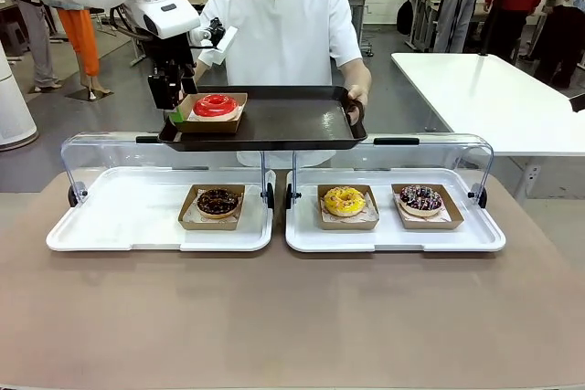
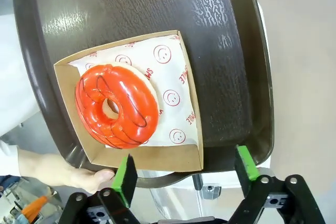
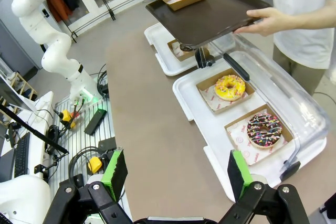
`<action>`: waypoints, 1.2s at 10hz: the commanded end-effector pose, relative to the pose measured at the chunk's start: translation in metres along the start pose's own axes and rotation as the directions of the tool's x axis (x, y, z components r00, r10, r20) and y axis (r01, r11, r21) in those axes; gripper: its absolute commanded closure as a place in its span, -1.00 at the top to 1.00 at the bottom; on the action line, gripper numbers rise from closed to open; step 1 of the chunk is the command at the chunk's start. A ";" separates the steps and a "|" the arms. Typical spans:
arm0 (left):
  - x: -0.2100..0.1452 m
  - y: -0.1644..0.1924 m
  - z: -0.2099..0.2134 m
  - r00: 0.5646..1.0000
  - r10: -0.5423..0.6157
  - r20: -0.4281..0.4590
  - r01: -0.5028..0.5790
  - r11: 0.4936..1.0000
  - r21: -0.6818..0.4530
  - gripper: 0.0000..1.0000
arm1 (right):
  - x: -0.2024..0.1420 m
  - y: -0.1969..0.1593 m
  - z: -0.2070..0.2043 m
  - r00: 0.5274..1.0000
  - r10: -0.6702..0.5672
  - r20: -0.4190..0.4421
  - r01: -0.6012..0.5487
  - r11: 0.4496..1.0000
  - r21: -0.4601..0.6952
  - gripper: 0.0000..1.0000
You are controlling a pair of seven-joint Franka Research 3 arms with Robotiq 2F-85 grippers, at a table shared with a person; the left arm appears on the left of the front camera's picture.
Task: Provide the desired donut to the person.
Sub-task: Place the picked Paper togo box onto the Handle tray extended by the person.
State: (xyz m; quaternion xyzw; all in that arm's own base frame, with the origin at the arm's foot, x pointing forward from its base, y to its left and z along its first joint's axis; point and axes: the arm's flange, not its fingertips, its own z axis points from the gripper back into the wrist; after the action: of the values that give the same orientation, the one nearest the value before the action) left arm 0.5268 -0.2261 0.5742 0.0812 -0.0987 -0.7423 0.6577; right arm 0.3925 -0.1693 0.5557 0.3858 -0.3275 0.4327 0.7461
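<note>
The person (image 1: 283, 34) stood at the far side of the table and held a dark serving tray (image 1: 292, 121) by its short ends, roughly level above the two display cases, presumably so the robot could set the chosen donut on it without the person reaching in. The red-glazed donut (image 1: 215, 104) lay in its cardboard box (image 1: 206, 123) on smiley-print paper, at the end of the tray on the robot's left, close to the rim, the spot that arm reaches most easily. The left gripper (image 1: 174, 114) hung just beside that end; in its wrist view the left gripper (image 2: 186, 170) stood with jaws wide apart, the green pads (image 2: 125, 174) flanking the box's near wall with nothing clamped, so the box looked released onto the tray. One of the person's hands (image 2: 79, 174) gripped the rim just beside the box. The donut, being a ring, had no long axis: it lay flat, hole upward. The tray's long axis ran across the table, a long side facing the robot. The right gripper (image 3: 176, 177) hovered wide and empty, well apart, above the table's near side.
</note>
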 end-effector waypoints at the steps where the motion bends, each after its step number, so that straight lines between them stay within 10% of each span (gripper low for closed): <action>1: -0.002 -0.001 0.003 1.000 0.014 0.011 -0.013 0.999 -0.030 1.00 | 0.000 0.000 0.000 1.000 -0.006 0.008 0.006 1.000 0.000 1.00; 12: -0.116 -0.150 0.076 0.988 -0.036 0.153 0.047 0.997 -0.067 1.00 | 0.000 0.000 0.000 1.000 -0.006 0.008 0.006 1.000 0.000 1.00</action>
State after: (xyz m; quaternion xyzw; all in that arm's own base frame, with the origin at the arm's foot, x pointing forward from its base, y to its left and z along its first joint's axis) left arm 0.3858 -0.0936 0.6174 0.0099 -0.1013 -0.7589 0.6433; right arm 0.3925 -0.1695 0.5553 0.3859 -0.3274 0.4323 0.7463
